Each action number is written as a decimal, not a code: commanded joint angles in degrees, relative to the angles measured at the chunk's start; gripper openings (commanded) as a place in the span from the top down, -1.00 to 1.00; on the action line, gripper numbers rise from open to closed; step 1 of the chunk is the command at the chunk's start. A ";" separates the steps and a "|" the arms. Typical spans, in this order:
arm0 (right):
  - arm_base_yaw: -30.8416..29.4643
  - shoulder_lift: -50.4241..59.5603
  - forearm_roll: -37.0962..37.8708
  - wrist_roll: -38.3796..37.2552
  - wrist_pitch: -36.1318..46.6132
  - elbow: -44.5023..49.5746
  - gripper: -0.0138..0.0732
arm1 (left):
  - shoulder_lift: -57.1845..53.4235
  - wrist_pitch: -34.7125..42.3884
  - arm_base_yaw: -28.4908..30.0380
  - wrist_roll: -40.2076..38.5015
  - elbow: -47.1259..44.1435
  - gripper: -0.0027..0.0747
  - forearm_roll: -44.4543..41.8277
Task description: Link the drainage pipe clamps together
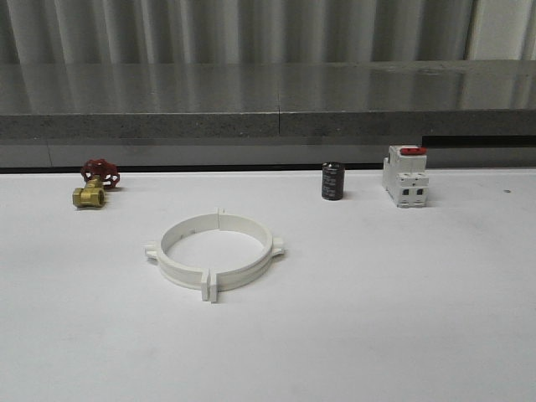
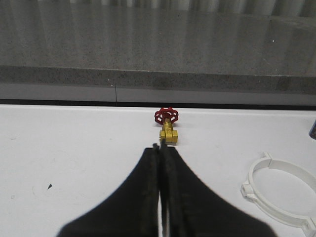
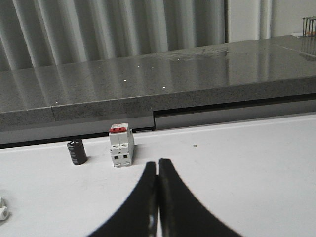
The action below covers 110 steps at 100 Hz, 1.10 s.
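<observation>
Nearest the front edge of the white counter (image 1: 402,318), the two drainage pipe clamps (image 1: 215,251) are lying flat, joined into one white ring a little left of centre, with flange tabs sticking out around it. In the left wrist view the left claw (image 2: 161,148) is showing its fingers pressed together, with the ring lying well apart to one side. The right claw (image 3: 158,165) is likewise closed on nothing. Along the far edge one brass valve (image 1: 94,184) with a red handwheel, one black cylinder (image 1: 333,181) and one white breaker (image 1: 405,176) with a red top are standing; no writing is legible.
</observation>
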<state>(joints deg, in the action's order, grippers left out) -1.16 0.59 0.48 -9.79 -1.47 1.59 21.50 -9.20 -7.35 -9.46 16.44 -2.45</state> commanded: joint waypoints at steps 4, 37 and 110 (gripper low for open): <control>-0.35 0.90 -0.03 0.12 4.88 -0.92 0.84 | -4.36 5.32 0.05 1.25 -1.08 0.98 0.73; -0.35 0.90 -0.03 0.12 4.88 -0.92 0.84 | -19.40 5.32 0.05 1.37 -10.74 0.98 0.68; -0.35 0.90 -0.03 0.12 4.88 -0.92 0.84 | -23.55 7.68 0.05 1.37 -18.24 0.98 -0.58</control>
<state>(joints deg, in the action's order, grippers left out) -1.16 0.59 0.38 -9.79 -1.38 1.59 -0.34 -6.26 -7.35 -8.18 0.36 -3.03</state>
